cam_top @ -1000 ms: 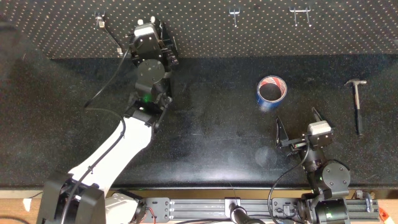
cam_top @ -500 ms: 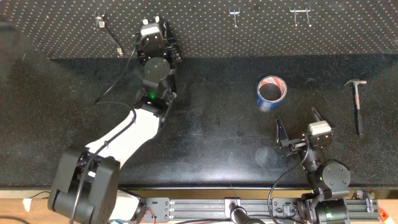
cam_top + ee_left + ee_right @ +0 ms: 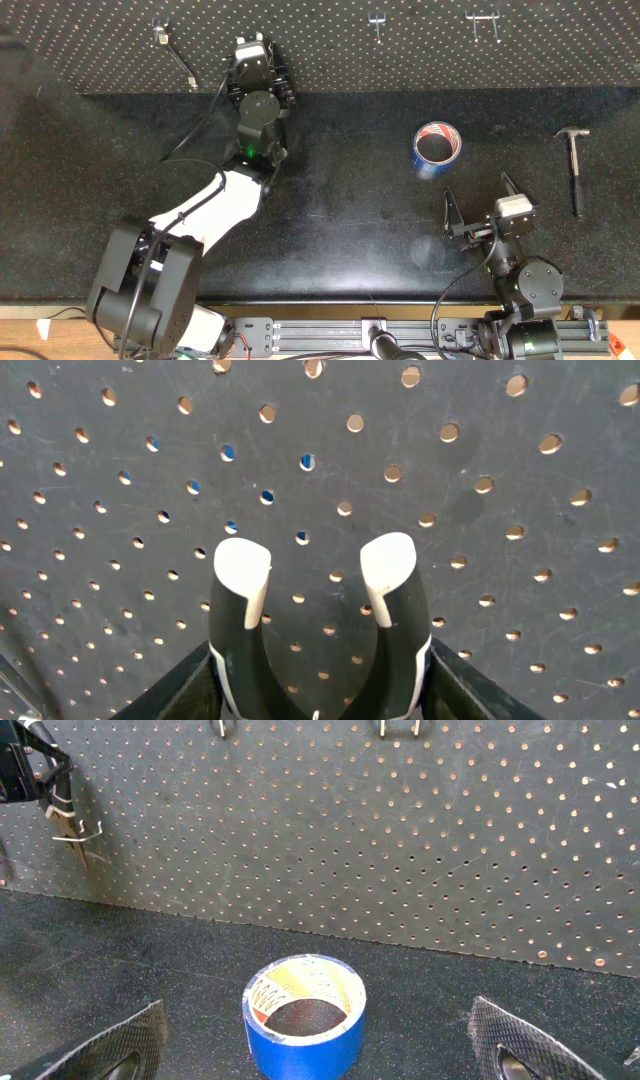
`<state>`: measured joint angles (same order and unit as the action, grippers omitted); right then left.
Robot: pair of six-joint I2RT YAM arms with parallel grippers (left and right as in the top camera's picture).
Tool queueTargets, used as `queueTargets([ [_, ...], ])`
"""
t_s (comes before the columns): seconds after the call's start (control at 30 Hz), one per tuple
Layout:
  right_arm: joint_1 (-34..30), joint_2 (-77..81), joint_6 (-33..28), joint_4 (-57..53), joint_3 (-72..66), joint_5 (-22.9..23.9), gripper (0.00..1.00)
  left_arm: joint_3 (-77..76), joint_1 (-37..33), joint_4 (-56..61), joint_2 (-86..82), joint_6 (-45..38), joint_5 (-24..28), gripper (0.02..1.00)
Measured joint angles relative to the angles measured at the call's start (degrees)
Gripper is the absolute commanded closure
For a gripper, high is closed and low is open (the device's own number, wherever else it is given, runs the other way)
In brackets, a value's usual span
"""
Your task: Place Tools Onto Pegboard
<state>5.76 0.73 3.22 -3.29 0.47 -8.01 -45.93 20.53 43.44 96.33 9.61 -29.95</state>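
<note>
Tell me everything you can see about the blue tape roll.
The roll of tape is a squat ring with a blue outer wall and a pale inner core with reddish marks; the dark table shows through its hole. It lies flat, hole upward, on the black table, a little out from the pegboard. Only the table touches it. The right gripper, open, sits short of it.

1. We find the pegboard [image 3: 420,50] behind the worktop [image 3: 330,200].
2. The tape roll [image 3: 437,148] lies right of centre, with the hammer [image 3: 575,170] farther right.
3. The left gripper [image 3: 315,560] faces the pegboard, and the right gripper [image 3: 476,190] sits before the tape roll.
</note>
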Motion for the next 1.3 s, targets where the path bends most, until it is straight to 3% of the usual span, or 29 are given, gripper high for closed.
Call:
queueTargets([
  [0.07,0.0,0.0,0.0,0.0,0.0,0.0,0.018,0.0,0.0,0.1,0.0,-0.6,0.0,0.163],
  [0.17,0.0,0.0,0.0,0.0,0.0,0.0,0.018,0.0,0.0,0.7,0.0,-0.6,0.2,0.023],
  [0.37,0.0,0.0,0.0,0.0,0.0,0.0,0.018,0.0,-0.2,-1.9,-0.8,-0.6,0.3,0.023],
  [0.47,0.0,0.0,0.0,0.0,0.0,0.0,0.018,-0.7,-1.6,-19.8,-10.6,-0.7,2.2,0.023],
  [0.57,0.0,0.0,0.0,0.0,0.0,0.0,0.02,2.0,-7.0,-33.5,-26.1,-0.8,9.7,0.023],
  [0.67,0.0,0.0,0.2,0.0,0.0,0.0,0.018,11.6,-13.9,-33.2,-38.7,-0.8,18.0,0.023],
  [0.83,0.0,0.0,0.2,0.0,0.0,0.0,0.018,31.6,-19.3,-26.1,-59.8,-0.8,23.6,0.023],
  [1.1,0.0,0.0,0.2,0.0,0.0,0.0,0.018,44.1,-22.5,-26.2,-79.3,-0.7,27.1,0.023],
  [1.3,0.0,0.0,0.2,0.0,0.0,0.0,0.018,45.5,-22.5,-38.1,-87.7,-0.7,27.7,0.023],
])
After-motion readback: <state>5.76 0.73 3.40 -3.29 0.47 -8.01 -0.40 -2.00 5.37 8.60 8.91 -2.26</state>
